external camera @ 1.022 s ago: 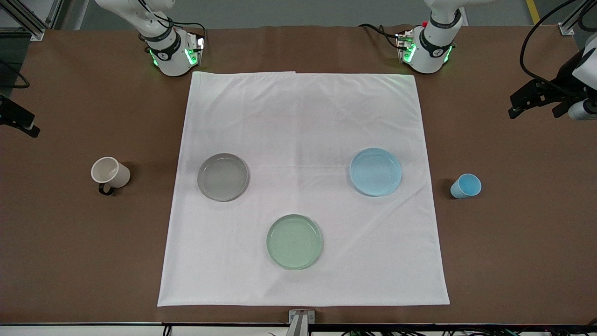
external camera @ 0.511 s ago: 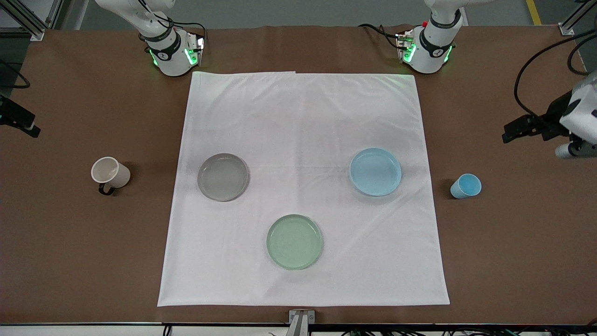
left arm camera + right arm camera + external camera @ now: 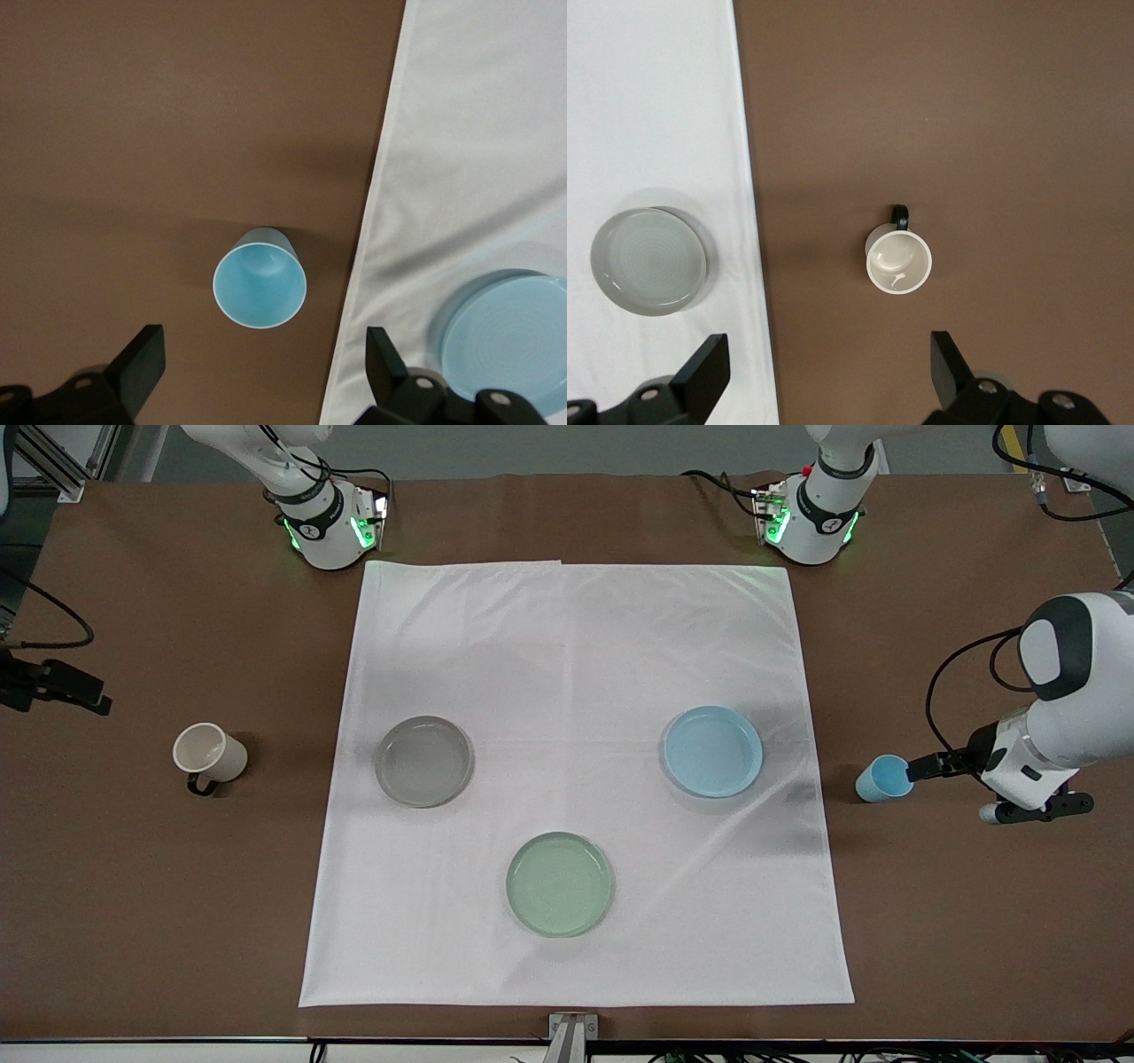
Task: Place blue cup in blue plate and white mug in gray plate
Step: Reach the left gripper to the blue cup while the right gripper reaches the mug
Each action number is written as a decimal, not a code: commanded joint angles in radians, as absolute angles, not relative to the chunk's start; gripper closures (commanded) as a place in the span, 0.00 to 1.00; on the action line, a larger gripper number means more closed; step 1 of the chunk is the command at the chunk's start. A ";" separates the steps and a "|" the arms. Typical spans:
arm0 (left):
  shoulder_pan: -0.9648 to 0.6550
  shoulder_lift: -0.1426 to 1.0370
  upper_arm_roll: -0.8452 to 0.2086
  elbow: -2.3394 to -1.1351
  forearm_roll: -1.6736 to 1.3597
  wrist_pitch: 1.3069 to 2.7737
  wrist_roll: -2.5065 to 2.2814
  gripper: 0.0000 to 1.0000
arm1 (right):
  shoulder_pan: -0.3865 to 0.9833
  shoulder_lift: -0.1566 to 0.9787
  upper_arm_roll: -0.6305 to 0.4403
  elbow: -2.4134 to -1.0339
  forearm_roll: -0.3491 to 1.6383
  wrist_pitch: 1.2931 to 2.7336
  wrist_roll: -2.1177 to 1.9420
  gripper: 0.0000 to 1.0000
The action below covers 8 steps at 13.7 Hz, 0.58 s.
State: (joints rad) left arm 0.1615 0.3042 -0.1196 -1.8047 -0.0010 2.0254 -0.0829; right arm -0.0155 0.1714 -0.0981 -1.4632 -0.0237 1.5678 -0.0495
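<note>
Nearest to the front camera, a pale green plate lies on the white cloth that covers the middle of the brown table. A little farther from the camera, four things stand almost in one row. The white mug stands upright on the bare table toward the right arm's end, with its black handle turned toward the camera. The gray plate lies on the cloth beside it, well apart from the mug, and it holds nothing. The blue plate lies on the cloth toward the left arm's end and also holds nothing. The blue cup stands upright on the bare table just off the cloth edge. The left gripper hangs well above the blue cup; in the left wrist view the cup sits in the gap between the two dark fingers, which stand wide apart and grip nothing. The right gripper hangs over the bare table at the right arm's end, a little farther from the camera than the mug; in the right wrist view its fingers are also spread wide with nothing between them, and the mug is seen below it. Farthest from the camera, both arm bases show green lights. I cannot read any writing or label on the things.
</note>
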 commanded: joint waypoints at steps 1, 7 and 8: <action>0.170 0.317 -0.123 -1.857 0.046 2.095 -0.083 0.01 | -0.067 0.279 -0.095 -1.459 -0.026 1.610 -0.054 0.00; 0.210 0.360 -0.124 -2.002 0.144 2.287 -0.081 0.20 | -0.130 0.431 -0.095 -1.556 -0.020 1.856 -0.144 0.00; 0.210 0.360 -0.124 -2.006 0.144 2.287 -0.081 0.21 | -0.147 0.434 -0.095 -1.600 -0.018 1.921 -0.144 0.00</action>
